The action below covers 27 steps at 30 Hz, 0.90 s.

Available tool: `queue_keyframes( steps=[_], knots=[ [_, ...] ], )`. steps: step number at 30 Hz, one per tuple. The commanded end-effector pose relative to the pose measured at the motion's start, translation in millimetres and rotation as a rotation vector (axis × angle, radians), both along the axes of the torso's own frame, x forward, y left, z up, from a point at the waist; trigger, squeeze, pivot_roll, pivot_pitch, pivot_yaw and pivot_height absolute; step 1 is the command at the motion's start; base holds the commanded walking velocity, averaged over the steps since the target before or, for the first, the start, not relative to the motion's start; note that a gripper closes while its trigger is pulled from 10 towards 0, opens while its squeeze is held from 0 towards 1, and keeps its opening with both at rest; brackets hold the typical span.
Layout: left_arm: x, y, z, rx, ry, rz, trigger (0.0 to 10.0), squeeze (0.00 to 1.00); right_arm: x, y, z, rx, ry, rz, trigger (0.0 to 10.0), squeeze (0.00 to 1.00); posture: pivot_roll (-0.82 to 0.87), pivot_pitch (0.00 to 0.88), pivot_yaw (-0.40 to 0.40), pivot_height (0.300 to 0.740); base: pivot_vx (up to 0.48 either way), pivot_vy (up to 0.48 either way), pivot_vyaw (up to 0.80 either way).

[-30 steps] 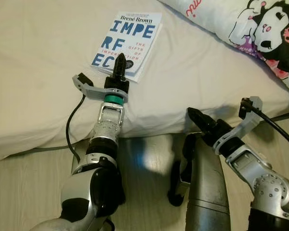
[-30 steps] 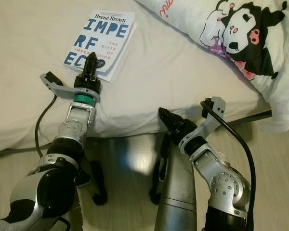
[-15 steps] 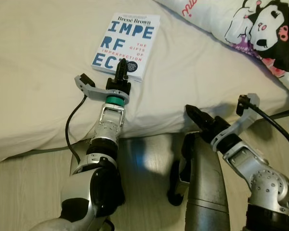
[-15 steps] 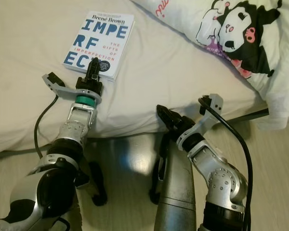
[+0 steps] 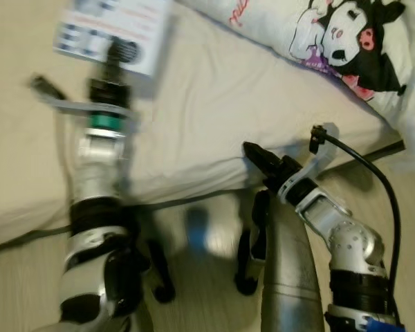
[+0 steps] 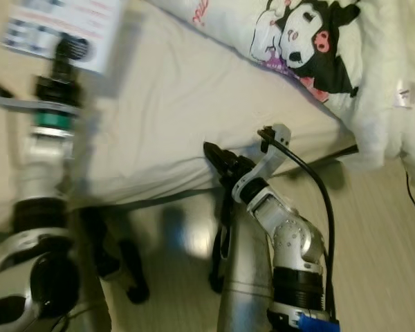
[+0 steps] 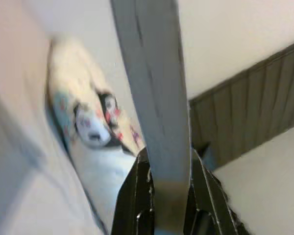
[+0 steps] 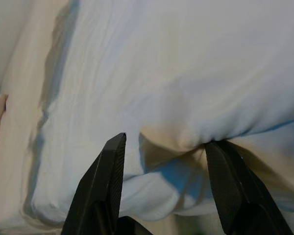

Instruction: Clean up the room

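Since a second ago the whole view has swung and blurred, so the camera has moved; the white paperback book with blue lettering is now held up at the upper left of the frame above the cream bedsheet. The left gripper, arm stretched straight up the frame, pinches the book's near edge. The right gripper, fingers spread, points at the mattress edge at centre, below the cartoon-print pillow.

Left arm extended forward, blurred; left gripper fingers pinched on a flat edge. Right arm bent, right gripper fingers spread apart.
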<state>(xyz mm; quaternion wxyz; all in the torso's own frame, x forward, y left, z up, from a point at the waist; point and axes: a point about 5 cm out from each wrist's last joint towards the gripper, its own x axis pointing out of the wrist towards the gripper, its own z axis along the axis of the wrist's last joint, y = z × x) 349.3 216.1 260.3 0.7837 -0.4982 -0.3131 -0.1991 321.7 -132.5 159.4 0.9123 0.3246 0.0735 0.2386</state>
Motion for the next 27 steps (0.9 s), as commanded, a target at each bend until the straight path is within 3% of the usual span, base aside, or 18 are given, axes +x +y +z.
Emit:
queue_keyframes(
  steps=[1, 4, 5, 6, 7, 8, 9, 10, 11, 12, 19, 22, 23, 27],
  knots=[
    [-13.4, 11.0, -10, 0.11, 0.024, 0.049, 0.0, 0.0, 4.4, 13.9, 2, 0.008, -0.045, 0.047, 10.0, 0.0, -0.13, 0.248, 0.09, 0.483, 0.0, 0.0, 0.0],
    [-21.1, 17.5, -13, 0.16, 0.042, 0.076, 0.0, 0.0, 6.1, 17.9, -1, 0.007, -0.045, 0.062, 10.0, 0.0, -0.13, 0.248, 0.09, 0.483, 0.0, 0.0, 0.0],
    [-31.4, 33.1, -33, 0.242, 0.138, 0.172, 0.0, 0.0, 4.6, 25.6, -11, -0.009, -0.029, 0.09, 10.0, 0.0, -0.1, 0.202, 0.081, 0.483, 0.0, 0.0, 0.0],
    [-31.4, 33.1, -33, 0.242, 0.138, 0.172, 0.0, 0.0, 4.6, 25.6, -11, -0.009, -0.029, 0.09, 10.0, 0.0, -0.1, 0.202, 0.081, 0.483, 0.0, 0.0, 0.0],
    [-39.9, 43.6, -45, 0.294, 0.199, 0.237, 0.0, 0.0, 2.1, 30.7, -18, -0.021, -0.019, 0.109, 10.0, 0.0, -0.1, 0.202, 0.081, 0.483, 0.0, 0.0, 0.0],
    [-50.9, 56.5, -74, 0.359, 0.329, 0.334, 7.3, 0.0, -1.8, 38.9, -29, -0.04, 0.001, 0.141, 10.0, 0.0, -0.07, 0.143, 0.064, 0.483, 0.0, 0.0, 0.0],
    [-50.9, 56.5, -74, 0.359, 0.329, 0.334, 7.3, 0.0, -1.8, 38.9, -29, -0.04, 0.001, 0.141, 10.0, 0.0, -0.07, 0.143, 0.064, 0.483, 0.0, 0.0, 0.0],
    [-64.9, 65.5, -110, 0.461, 0.491, 0.434, 10.0, 0.0, -5.2, 47.7, -43, -0.077, 0.017, 0.179, 10.0, 0.0, -0.08, 0.119, 0.06, 0.483, 0.0, 0.0, 0.0],
    [-64.9, 65.5, -110, 0.461, 0.491, 0.434, 10.0, 0.0, -5.2, 47.7, -43, -0.077, 0.017, 0.179, 10.0, 0.0, -0.08, 0.119, 0.06, 0.483, 0.0, 0.0, 0.0],
    [-71.3, 62.5, -131, 0.516, 0.577, 0.457, 10.0, 0.0, -5.2, 49.4, -49, -0.101, 0.008, 0.195, 10.0, 0.0, -0.08, 0.105, 0.054, 0.483, 0.0, 0.0, 0.0],
    [-71.6, 42.9, -163, 0.497, 0.655, 0.386, 10.0, 0.0, -2.3, 47.1, -54, -0.116, -0.016, 0.201, 10.0, 0.0, -0.09, 0.088, 0.049, 0.502, 0.0, 0.0, 0.0],
    [-70.7, 15.1, -179, 0.481, 0.693, 0.289, 10.0, 0.0, -2.5, 49.3, -52, -0.102, -0.051, 0.239, 10.0, 0.0, -0.1, 0.075, 0.045, 0.517, 0.0, 0.0, 0.0],
    [-70.7, 15.1, -179, 0.481, 0.693, 0.289, 10.0, 0.0, -2.5, 49.3, -52, -0.102, -0.051, 0.239, 10.0, 0.0, -0.1, 0.075, 0.045, 0.517, 0.0, 0.0, 0.0],
    [-64.9, -10.6, -184, 0.497, 0.691, 0.224, 10.0, 0.0, 0.3, 50.3, -37, -0.061, -0.129, 0.269, 10.0, 0.0, -0.11, 0.058, 0.05, 0.532, 0.0, 0.0, 0.0]
  ],
)
